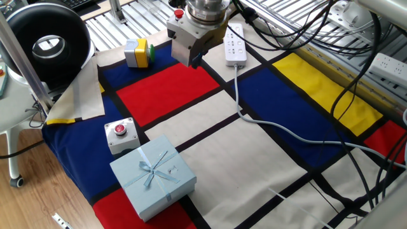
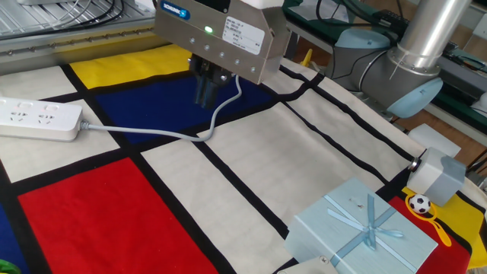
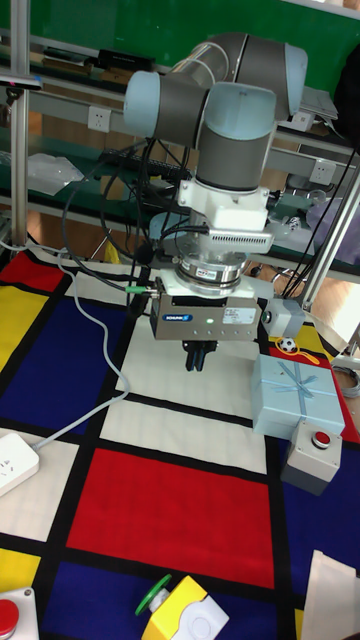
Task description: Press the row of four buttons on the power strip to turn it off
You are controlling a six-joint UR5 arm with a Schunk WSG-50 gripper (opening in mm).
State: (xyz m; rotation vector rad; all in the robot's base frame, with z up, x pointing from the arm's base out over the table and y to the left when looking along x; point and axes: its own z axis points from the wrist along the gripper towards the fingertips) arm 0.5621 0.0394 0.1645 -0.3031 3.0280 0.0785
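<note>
Gripper (image 2: 207, 97) hangs in the air above the colour-block cloth (image 1: 254, 165), its dark fingers (image 3: 199, 356) pointing down, and they are almost closed. The power strip (image 1: 234, 43) lies flat at the far edge of the cloth, on a pale panel, a little way to one side of the gripper and not touched by it. In the other fixed view the strip (image 2: 39, 118) sits at the left edge, well apart from the fingers. Its pale grey cord (image 1: 280, 130) snakes from the strip's near end across the blue and white panels. The cord (image 2: 163, 135) curls up behind the gripper body in the other fixed view. A light blue gift box (image 1: 152, 175) with a ribbon bow rests near the front. Just beside it stands a grey box with a red button (image 1: 120, 134). A yellow-topped button box (image 1: 137, 52) sits near the gripper's housing.
</note>
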